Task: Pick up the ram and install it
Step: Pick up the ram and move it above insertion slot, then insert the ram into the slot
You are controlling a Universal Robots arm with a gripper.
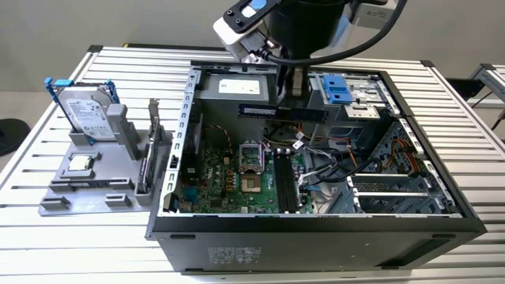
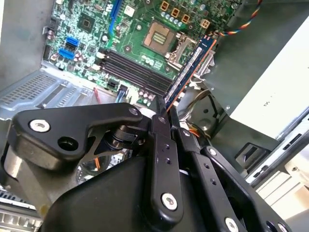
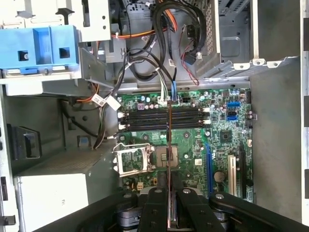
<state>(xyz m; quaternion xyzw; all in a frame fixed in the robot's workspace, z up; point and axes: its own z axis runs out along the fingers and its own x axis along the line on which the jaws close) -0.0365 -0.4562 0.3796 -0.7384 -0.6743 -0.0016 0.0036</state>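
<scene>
The arm is cut off by the upper edge of the exterior view. There the gripper (image 1: 294, 102) is a dark shape against dark parts, so its fingertips are hard to separate from the ram (image 1: 261, 110). In the first wrist view the ram (image 3: 169, 145) is seen edge-on as a thin line, with its chips hidden and its near part covered by the gripper (image 3: 170, 191). In the second wrist view one end is buried between the fingers (image 2: 161, 130).

The fingers are closed flat on the ram, with no gap left on either side of it. The ram is a long, narrow, dark stick. Bluish marks are seen on its face in the exterior view. In the second wrist view the ram (image 2: 190, 70) shows a blue face with an orange-gold edge.

In the exterior view it is held level over the open case (image 1: 316, 228), toward twelve o'clock of the motherboard (image 1: 236, 177). It is clear of the slots (image 1: 285, 183) and crosswise to them; how far above them cannot be judged. In the first wrist view the thin line crosses the slots (image 3: 164, 118) at a right angle. In the exterior view a hard drive (image 1: 85, 112) is seen standing in a grey tray (image 1: 87, 189) at nine o'clock of the case.
</scene>
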